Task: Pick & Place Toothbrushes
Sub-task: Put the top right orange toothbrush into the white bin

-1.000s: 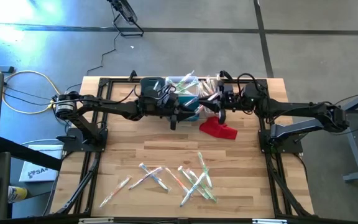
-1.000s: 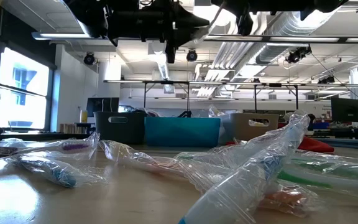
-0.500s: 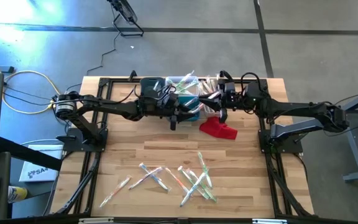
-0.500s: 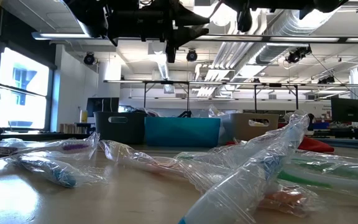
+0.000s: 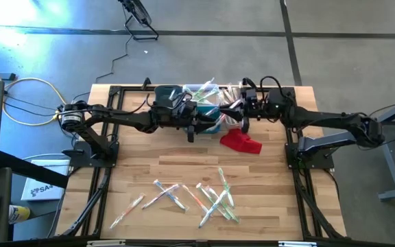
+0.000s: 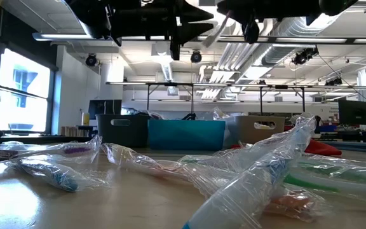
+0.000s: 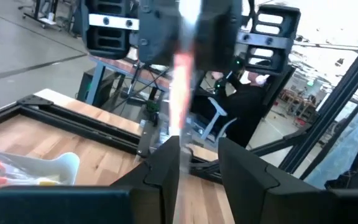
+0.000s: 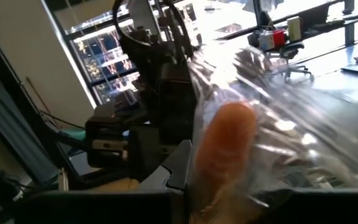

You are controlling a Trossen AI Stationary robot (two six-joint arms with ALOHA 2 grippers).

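Grippers are both up high over the bins at the back of the table. Left gripper [image 5: 192,129] has its fingers [image 7: 160,168] parted a bit, and an orange wrapped toothbrush [image 7: 182,68] pokes up out of the gap; can't tell if they pinch it. Right gripper [image 5: 244,122] is clamped on that orange-handled toothbrush, crinkly clear wrapper. Loose toothbrushes [image 5: 214,197] lie scattered on the table's near side.

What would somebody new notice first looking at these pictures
Probably the two dark arms meeting over the small bins at the table's far edge, the right gripper shut on an orange-handled toothbrush in a clear wrapper. Then the crumpled red cloth just below it, and the scatter of wrapped toothbrushes along the near edge.
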